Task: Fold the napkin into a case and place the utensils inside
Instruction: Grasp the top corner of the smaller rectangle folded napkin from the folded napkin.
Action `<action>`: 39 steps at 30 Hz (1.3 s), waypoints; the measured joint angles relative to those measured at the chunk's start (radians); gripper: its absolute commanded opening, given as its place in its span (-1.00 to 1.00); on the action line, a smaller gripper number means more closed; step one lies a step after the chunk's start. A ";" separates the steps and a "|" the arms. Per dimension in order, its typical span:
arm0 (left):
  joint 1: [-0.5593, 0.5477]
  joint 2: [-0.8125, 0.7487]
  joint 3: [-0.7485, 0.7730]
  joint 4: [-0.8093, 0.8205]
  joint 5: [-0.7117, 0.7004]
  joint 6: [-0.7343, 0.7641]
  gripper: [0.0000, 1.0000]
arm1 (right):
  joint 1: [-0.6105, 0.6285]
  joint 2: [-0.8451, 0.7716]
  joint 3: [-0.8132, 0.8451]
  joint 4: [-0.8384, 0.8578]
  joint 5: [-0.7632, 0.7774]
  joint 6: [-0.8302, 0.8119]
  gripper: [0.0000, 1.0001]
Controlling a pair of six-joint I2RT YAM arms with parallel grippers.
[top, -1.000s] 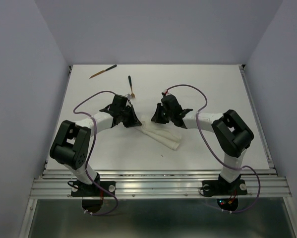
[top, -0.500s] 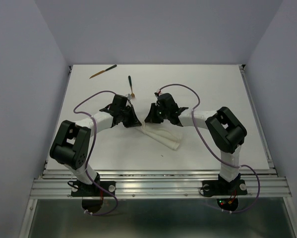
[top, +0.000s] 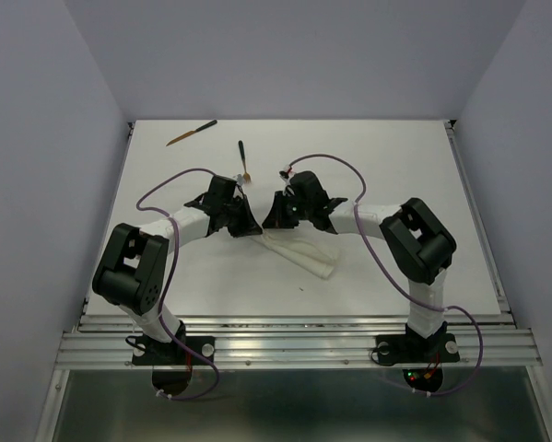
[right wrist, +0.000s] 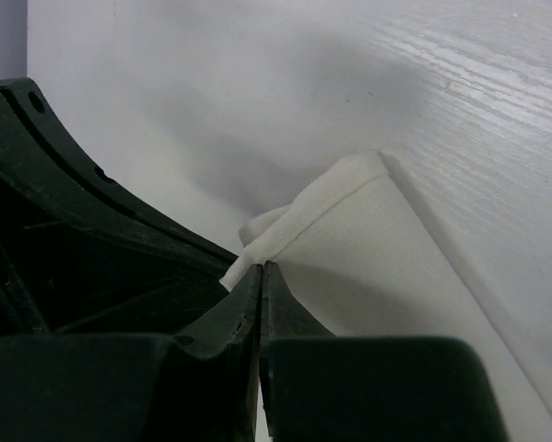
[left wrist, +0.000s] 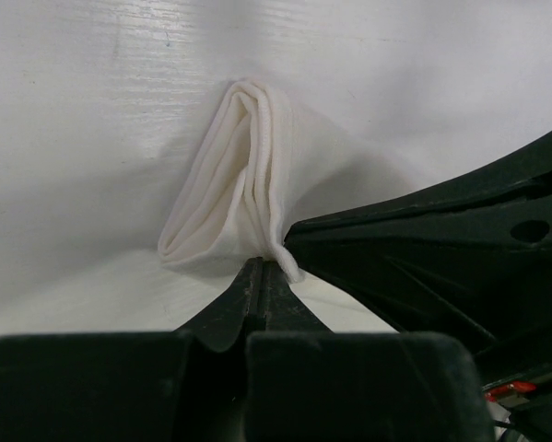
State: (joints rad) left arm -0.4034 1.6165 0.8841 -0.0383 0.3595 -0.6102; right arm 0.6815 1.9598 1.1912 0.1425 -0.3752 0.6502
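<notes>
Your left gripper [left wrist: 264, 261] has its fingers pressed together on a corner of the folded napkin [left wrist: 234, 184]. Your right gripper [right wrist: 261, 269], just beside it, is likewise pinched onto the napkin's edge. The napkin lies as a narrow strip mid-table [top: 395, 175]. One utensil [top: 242, 158] lies just beyond the grippers, and a second utensil [top: 191, 133] lies near the far left corner.

Table [top: 395, 157]: white, matte, rectangular | Back wall [top: 294, 55]: plain pale lavender-grey | Left wall [top: 36, 166], right wall [top: 534, 138]: same tone, flanking the table | Near edge: ribbed aluminium rail [top: 294, 345] | Below rail: dark glossy panel [top: 294, 405] | Light: even, soft shadows
</notes>
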 measured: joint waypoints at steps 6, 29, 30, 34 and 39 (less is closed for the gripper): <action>0.005 0.000 0.000 -0.023 -0.001 0.001 -1.00 | 0.016 0.031 0.021 0.004 -0.006 -0.008 -0.96; 0.006 0.000 0.000 -0.029 0.001 0.001 -1.00 | 0.025 0.058 0.021 0.004 -0.004 -0.011 -0.98; 0.006 0.000 0.000 -0.029 0.002 0.001 -1.00 | 0.025 0.058 0.021 0.005 -0.003 -0.011 -0.97; 0.006 0.000 -0.001 -0.024 0.004 0.001 -1.00 | 0.026 0.058 0.016 0.009 0.008 -0.010 -0.90; 0.006 0.000 -0.008 -0.007 0.010 0.001 -1.00 | 0.027 0.047 0.008 0.008 0.040 -0.011 -0.78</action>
State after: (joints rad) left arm -0.3973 1.6165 0.8764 -0.0456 0.3691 -0.6094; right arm 0.7090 2.0071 1.1988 0.1501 -0.3347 0.6395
